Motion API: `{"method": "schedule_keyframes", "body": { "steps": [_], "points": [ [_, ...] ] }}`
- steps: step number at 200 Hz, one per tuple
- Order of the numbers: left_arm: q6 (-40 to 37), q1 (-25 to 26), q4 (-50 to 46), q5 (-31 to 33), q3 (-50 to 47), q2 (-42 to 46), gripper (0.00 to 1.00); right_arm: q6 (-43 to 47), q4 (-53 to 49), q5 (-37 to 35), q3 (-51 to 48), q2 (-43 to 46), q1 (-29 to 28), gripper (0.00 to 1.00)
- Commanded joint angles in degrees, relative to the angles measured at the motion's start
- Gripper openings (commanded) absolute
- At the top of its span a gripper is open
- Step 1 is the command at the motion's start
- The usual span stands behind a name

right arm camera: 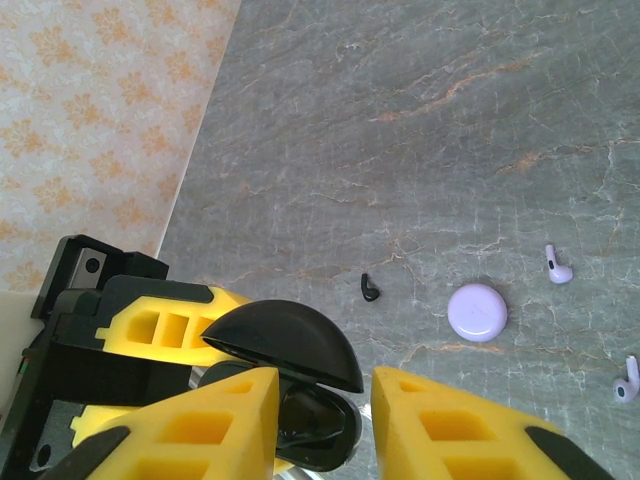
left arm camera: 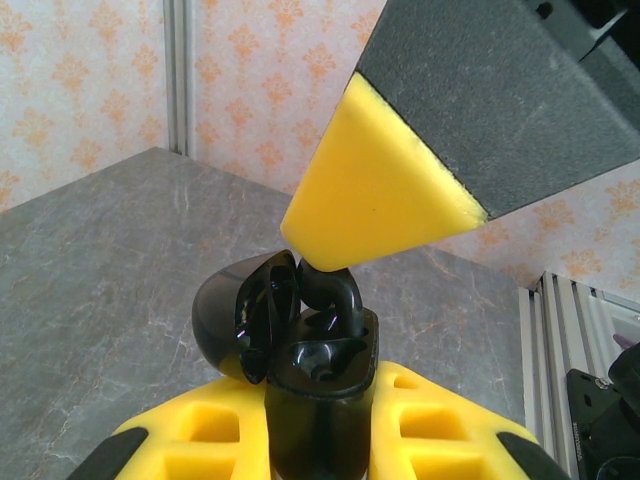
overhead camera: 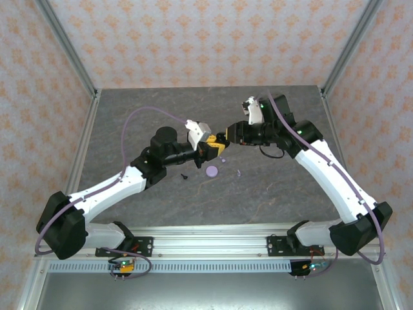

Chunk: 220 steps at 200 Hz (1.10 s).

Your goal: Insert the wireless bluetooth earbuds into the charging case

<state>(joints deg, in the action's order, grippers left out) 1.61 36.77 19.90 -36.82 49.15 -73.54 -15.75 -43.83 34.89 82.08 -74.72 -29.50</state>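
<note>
My left gripper [left arm camera: 320, 425] is shut on the body of a black charging case [left arm camera: 322, 395], held upright above the table with its lid [left arm camera: 238, 312] hinged open. A black earbud [left arm camera: 336, 290] sits stem-down in one of the case's wells. One yellow fingertip [left arm camera: 375, 205] of my right gripper [right arm camera: 322, 400] rests on top of it. The right jaws stand apart on either side of the case lid [right arm camera: 290, 340]. Another black earbud [right arm camera: 370, 288] lies on the table. Two lavender earbuds [right arm camera: 558, 268] [right arm camera: 627, 380] lie further right. The two grippers meet at mid-table [overhead camera: 222, 142].
A round lavender disc [right arm camera: 477, 312] [overhead camera: 211, 171] lies on the grey marble table [right arm camera: 420, 120] between the black and lavender earbuds, also visible below the grippers. Patterned walls and metal posts enclose the table at the back and sides.
</note>
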Motion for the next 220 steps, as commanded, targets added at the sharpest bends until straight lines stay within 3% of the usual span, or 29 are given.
{"method": "schedule_keyframes", "body": {
  "steps": [1, 52, 183, 220],
  "points": [
    [-0.46, 0.4, 1.19, 0.1, 2.67, 1.45, 0.09, 0.9, -1.13, 0.32, 1.89, -0.46, -0.3, 0.3],
    [0.0, 0.39, 0.93, -1.64, 3.49, 0.43, 0.09, 0.33, -0.51, 2.06, 1.79, -1.53, -0.39, 0.23],
    [1.29, 0.67, 1.04, -4.87, 4.18, -1.68, 0.09, -0.64, 2.53, 2.01, 2.68, -2.76, -1.93, 0.23],
    [0.77, 0.67, 0.02, -2.47, 3.56, -1.15, 0.09, -0.25, 1.39, -3.37, 3.34, -0.64, -1.89, 0.32]
  ]
}}
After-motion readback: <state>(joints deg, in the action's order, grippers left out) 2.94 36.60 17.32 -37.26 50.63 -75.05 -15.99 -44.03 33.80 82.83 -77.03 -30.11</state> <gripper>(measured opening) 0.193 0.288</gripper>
